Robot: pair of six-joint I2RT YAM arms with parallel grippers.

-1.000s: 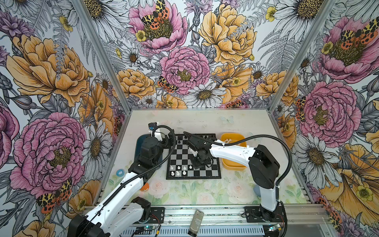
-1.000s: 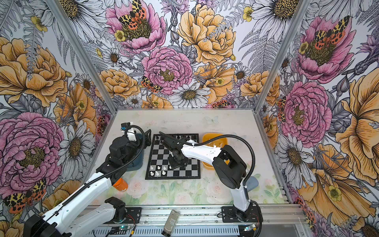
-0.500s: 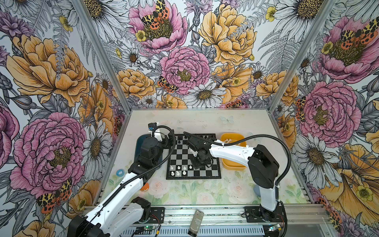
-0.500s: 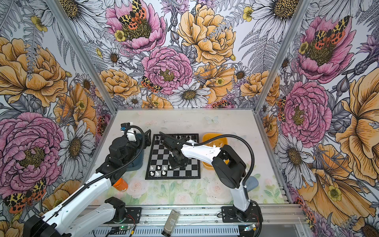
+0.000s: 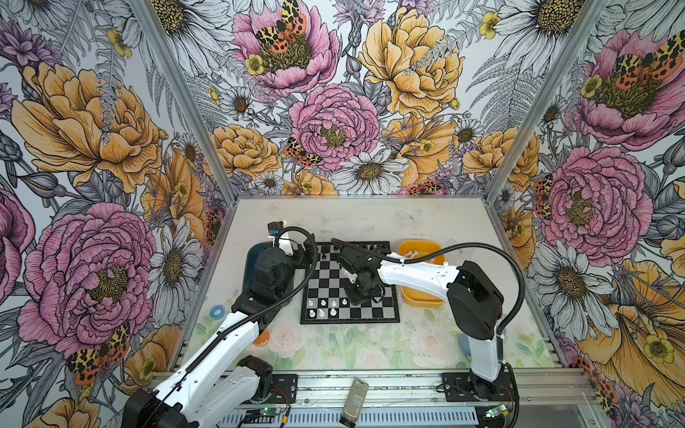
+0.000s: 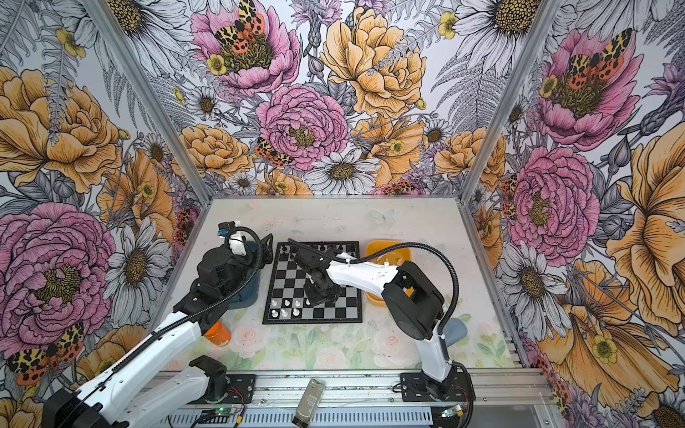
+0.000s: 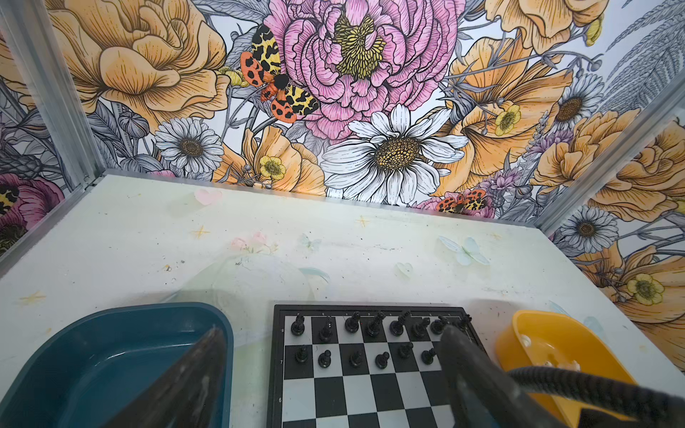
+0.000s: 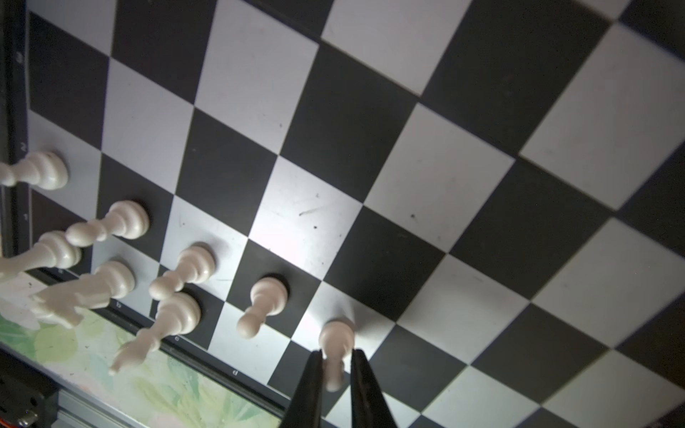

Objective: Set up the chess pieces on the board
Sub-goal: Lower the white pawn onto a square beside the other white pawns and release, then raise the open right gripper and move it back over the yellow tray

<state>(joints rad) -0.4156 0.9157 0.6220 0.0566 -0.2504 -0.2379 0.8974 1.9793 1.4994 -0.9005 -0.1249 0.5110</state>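
The board (image 5: 378,313) is laid centrally on the table (image 5: 333,352), presumably for reach by both arms. The left claw (image 7: 333,329) is held wide apart and empty, clear of the work. White chess pieces (image 5: 322,307) are ranked at its near left corner. An upright pawn (image 8: 335,333) on a silver square is flanked by the right claw (image 8: 336,352), narrowly parted; contact cannot be told. Pieces are glossy, waisted, round-based.

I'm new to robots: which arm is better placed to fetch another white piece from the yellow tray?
Probably right: the yellow tray sits on its side of the board; the left arm hovers over the blue tray.
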